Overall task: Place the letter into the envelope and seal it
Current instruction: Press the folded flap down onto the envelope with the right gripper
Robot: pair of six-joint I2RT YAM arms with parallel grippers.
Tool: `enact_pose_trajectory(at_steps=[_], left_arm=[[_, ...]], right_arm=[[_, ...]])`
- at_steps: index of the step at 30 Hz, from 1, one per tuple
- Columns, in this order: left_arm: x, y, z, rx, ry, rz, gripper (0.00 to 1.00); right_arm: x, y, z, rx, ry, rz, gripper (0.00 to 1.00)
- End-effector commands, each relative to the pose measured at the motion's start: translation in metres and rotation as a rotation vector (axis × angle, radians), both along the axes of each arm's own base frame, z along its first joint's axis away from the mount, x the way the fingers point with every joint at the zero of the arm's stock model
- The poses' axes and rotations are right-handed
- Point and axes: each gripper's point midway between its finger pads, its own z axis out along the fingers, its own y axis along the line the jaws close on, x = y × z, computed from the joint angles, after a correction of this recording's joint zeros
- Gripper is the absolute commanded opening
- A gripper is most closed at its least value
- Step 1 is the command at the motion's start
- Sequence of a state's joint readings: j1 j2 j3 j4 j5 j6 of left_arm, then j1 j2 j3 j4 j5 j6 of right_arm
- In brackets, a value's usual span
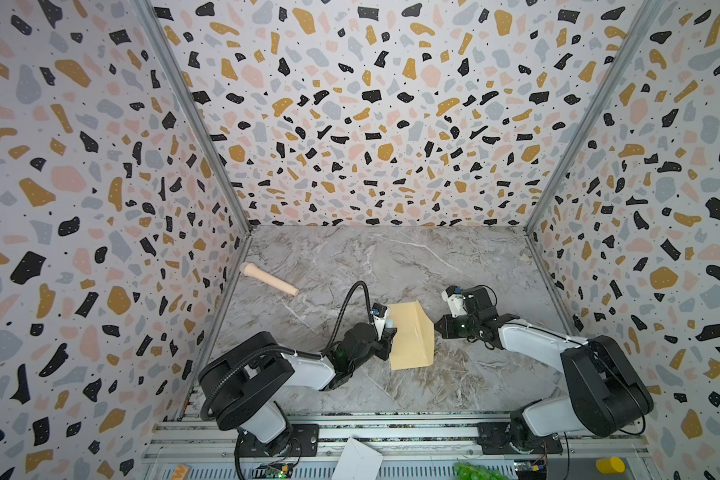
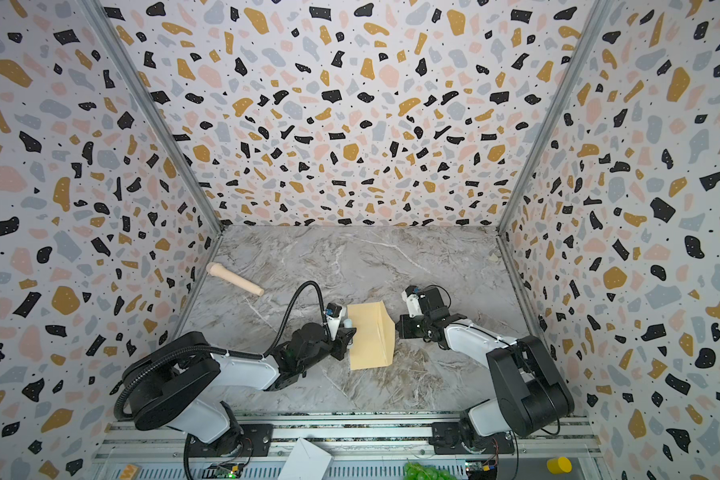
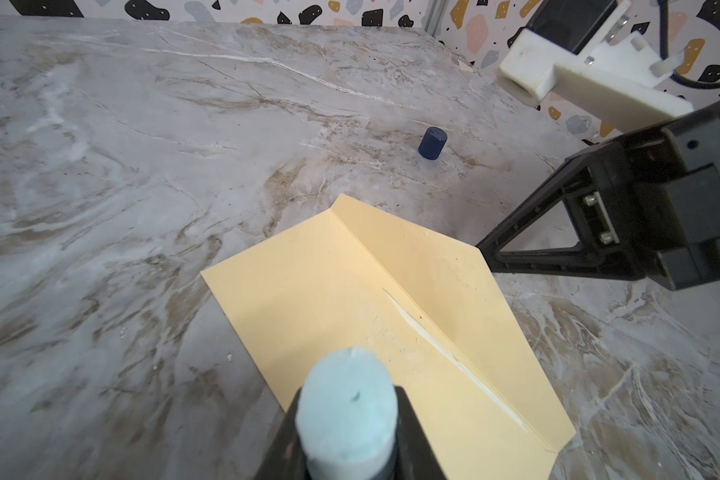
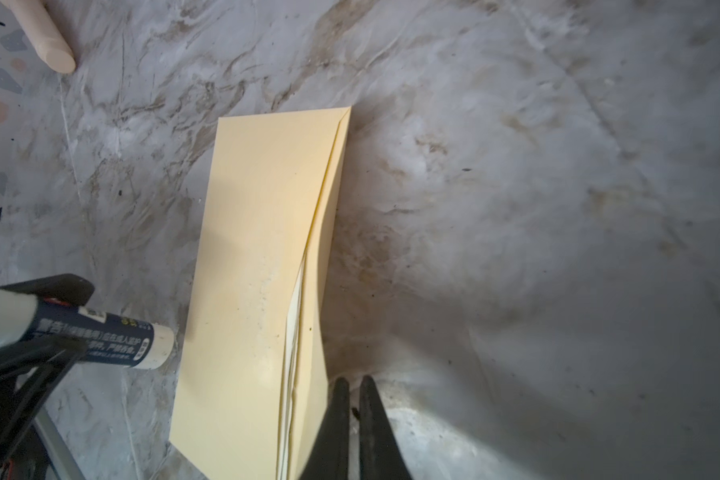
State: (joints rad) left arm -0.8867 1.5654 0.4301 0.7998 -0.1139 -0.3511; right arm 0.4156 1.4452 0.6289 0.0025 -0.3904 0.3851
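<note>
Count: one envelope [image 1: 410,336], one letter, one glue stick, one cap, one rod, two grippers.

Envelope: smooth tan paper, rectangular, lying mid-table on the grey veined marble table [image 1: 391,266]. Its pointed flap is open and lifted toward the right arm.

Letter [image 4: 295,320]: inside the envelope; only thin cream edges show at the mouth.

Left gripper [image 1: 388,336]: clamped around the glue stick [image 4: 100,338], a dark blue printed tube with a blunt pale blue tip, just beside the envelope's long edge.

Right gripper [image 4: 355,411]: thin black fingers [image 4: 341,415] drawn almost together at the flap's point. Cannot tell if paper is pinched.

Cap [image 3: 432,143]: small dark blue cylinder, standing apart from the envelope.

Rod [image 1: 269,279]: pale round wood, lying near the left wall.
</note>
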Motion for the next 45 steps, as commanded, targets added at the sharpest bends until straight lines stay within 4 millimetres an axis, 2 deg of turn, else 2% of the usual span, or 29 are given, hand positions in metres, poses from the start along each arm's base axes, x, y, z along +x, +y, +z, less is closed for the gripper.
enact_pose_trajectory(at_steps=[1, 10, 16, 22, 33, 45], left_arm=[[0.004, -0.002, 0.009, -0.053, -0.036, 0.018, 0.0], [0.004, -0.001, -0.002, -0.04, -0.021, 0.024, 0.0], [0.004, -0.001, -0.003, -0.04, -0.02, 0.024, 0.0], [0.004, 0.001, -0.004, -0.036, -0.02, 0.028, 0.0], [0.005, -0.001, -0.004, -0.038, -0.022, 0.028, 0.0], [0.005, -0.002, -0.004, -0.035, -0.018, 0.029, 0.0]], right_arm=[[-0.001, 0.014, 0.006, 0.041, -0.005, 0.023, 0.09], [-0.006, 0.043, 0.01, 0.075, -0.014, 0.076, 0.09], [-0.01, 0.065, 0.002, 0.076, 0.011, 0.125, 0.08], [-0.015, 0.079, -0.01, 0.066, 0.041, 0.153, 0.07], [-0.019, 0.084, -0.032, 0.037, 0.089, 0.157, 0.06], [-0.008, 0.087, -0.032, 0.023, 0.08, 0.147, 0.04]])
